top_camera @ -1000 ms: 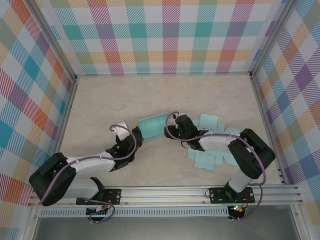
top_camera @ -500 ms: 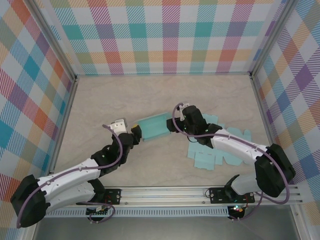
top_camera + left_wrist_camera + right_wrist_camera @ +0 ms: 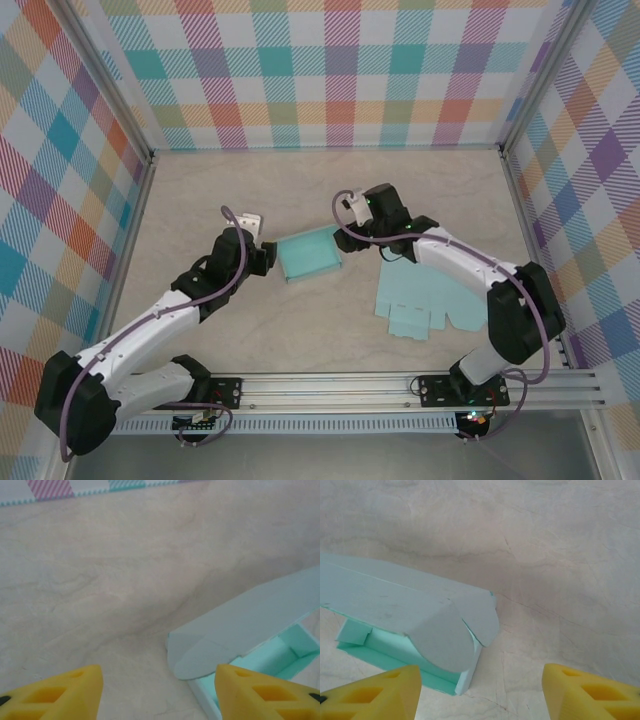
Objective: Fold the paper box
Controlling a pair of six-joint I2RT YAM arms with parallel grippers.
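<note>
Left gripper (image 3: 267, 256) and right gripper (image 3: 347, 234) open, empty, flanking paper box (image 3: 308, 254); loose end flaps may spring open since nothing pins them.

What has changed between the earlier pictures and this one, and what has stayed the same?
The left pincer and right pincer have backed off the ends of the teal box and stand open. The box now lies free on the table, about where it was. The flat sheets have not moved.
</note>
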